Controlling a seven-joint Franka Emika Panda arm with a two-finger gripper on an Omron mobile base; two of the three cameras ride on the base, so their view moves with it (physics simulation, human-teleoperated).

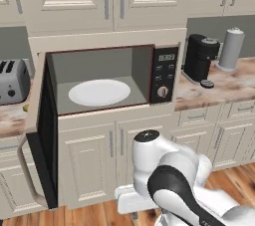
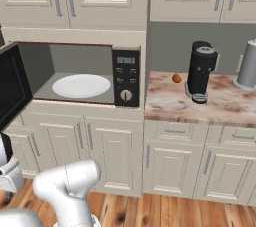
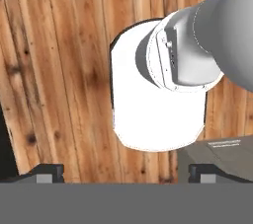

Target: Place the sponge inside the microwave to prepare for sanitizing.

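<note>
Wood floor below; microwave door swung open.

Microwave: black door, grey inside, white plate.

The robot's white arm sat folded low in front of its base, its dark-banded elbow bent and a round joint cap facing up. The tool pointed down past the arm's own links, its two dark fingertips spread wide apart, holding nothing.
</note>
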